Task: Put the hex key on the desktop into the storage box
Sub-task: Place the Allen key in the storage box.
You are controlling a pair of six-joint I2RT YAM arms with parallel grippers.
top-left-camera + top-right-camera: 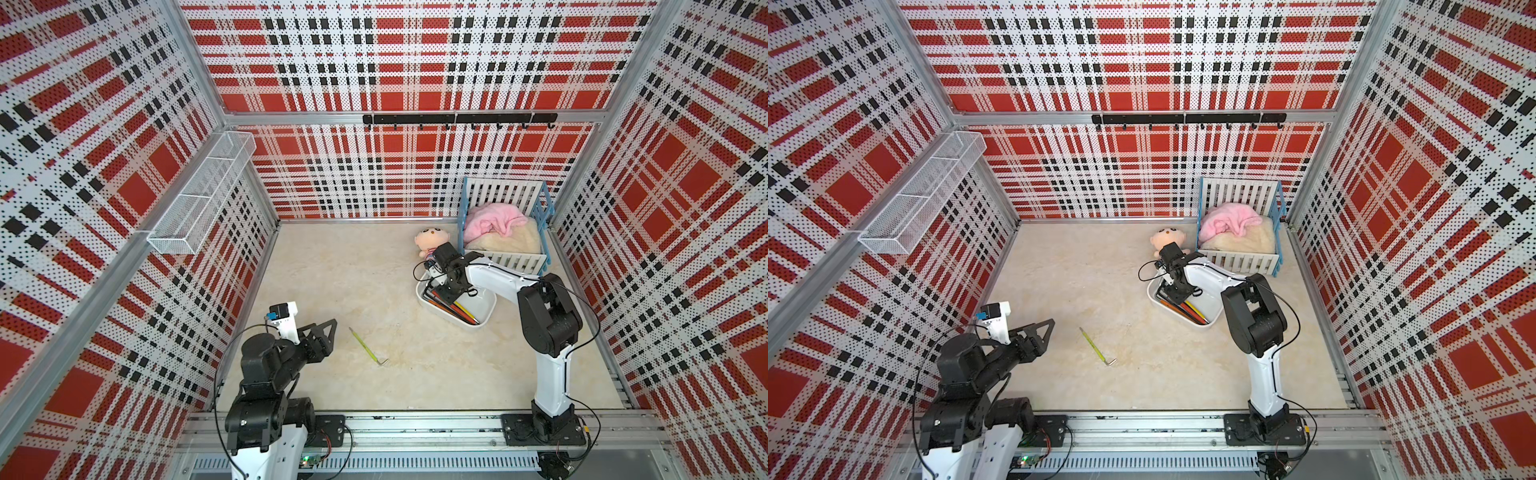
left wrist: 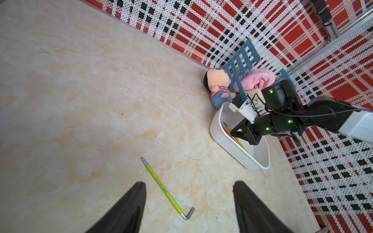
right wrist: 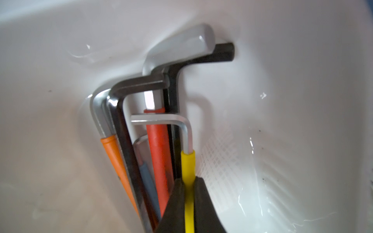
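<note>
Glossy rounded storage box [image 3: 292,60], L-bent yellow-sleeved steel hex key [image 3: 188,161]

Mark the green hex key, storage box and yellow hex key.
green hex key [image 1: 365,347]: a top view, middle of green sleeve.
storage box [image 2: 228,145]: left wrist view, outer side wall.
yellow hex key [image 3: 188,163]: right wrist view, yellow sleeve.

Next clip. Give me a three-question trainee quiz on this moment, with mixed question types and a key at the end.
1. True or false: the green hex key lies on the desktop, outside the storage box.
2. Which sleeve colour is clamped in the right gripper? A orange, B yellow, C blue.
3. Fill in: the left gripper has its fingers ____.
Key: 1 true; 2 B, the yellow hex key; 3 open.
</note>
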